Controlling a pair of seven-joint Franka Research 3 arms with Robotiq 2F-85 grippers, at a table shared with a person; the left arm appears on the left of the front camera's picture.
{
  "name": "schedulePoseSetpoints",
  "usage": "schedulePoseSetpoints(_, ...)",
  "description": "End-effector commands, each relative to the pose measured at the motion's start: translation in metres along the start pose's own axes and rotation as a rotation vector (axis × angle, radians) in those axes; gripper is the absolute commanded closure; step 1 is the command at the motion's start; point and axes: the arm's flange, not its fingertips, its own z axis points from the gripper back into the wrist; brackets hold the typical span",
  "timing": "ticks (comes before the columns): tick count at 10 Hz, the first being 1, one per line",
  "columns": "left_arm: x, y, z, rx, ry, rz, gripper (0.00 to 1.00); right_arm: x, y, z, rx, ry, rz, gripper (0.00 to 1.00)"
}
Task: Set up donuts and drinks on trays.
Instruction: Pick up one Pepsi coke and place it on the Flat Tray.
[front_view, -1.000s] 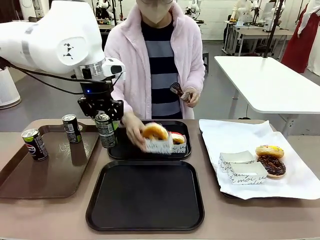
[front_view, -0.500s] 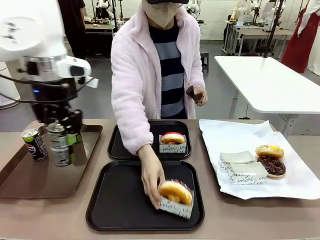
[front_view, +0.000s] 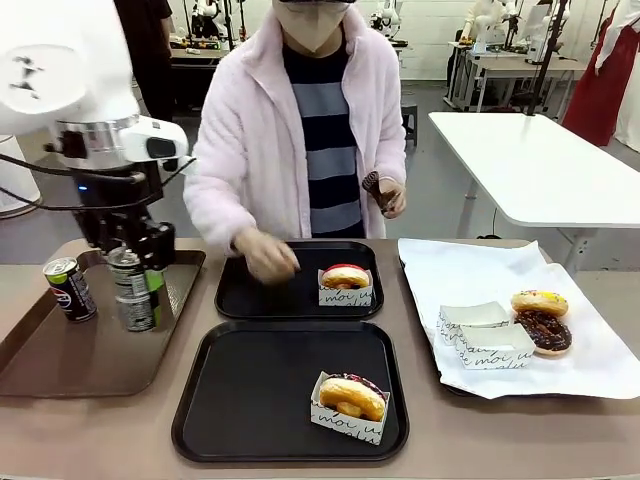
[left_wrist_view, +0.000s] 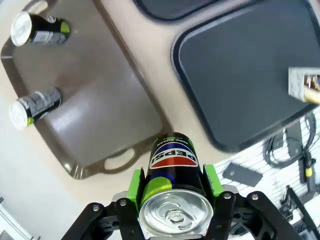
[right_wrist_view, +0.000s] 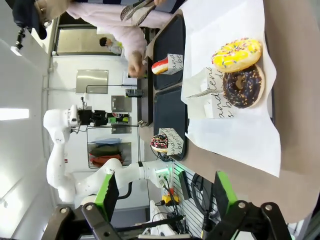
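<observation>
The drink can (left_wrist_view: 175, 175) in the left wrist view carries the brand PEPSI in dark letters, seen upside down. In the front view, the donut sleeve (front_view: 345, 296) at the near edge of the far black tray (front_view: 240, 300) has black script, of which "moi u" can be read. The second sleeve (front_view: 340, 425), by the near right corner of the near black tray (front_view: 250, 400), shows the same script. The empty sleeves (front_view: 490, 352) on the white paper (front_view: 600, 370) read "moi"; the rest is not clear
</observation>
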Motion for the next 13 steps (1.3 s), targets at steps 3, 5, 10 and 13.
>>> schedulePoseSetpoints(3, 0.107, -0.028, -0.002, 0.018, -0.136, 0.129, 0.42, -0.002, 0.0, 0.001, 0.003, 0.01, -0.004, 0.0)
schedulePoseSetpoints(5, 0.156, -0.033, -0.022, 0.007, -0.157, 0.195, 0.42, -0.002, 0.0, 0.001, 0.003, 0.01, -0.004, 0.0)
schedulePoseSetpoints(10, 0.186, -0.033, -0.1, 0.002, -0.174, 0.229, 0.42, -0.002, 0.0, 0.001, 0.003, 0.01, -0.004, 0.0)
schedulePoseSetpoints(13, 0.183, -0.03, -0.113, 0.008, -0.161, 0.216, 0.42, -0.002, 0.0, 0.001, 0.003, 0.01, -0.004, 0.0)
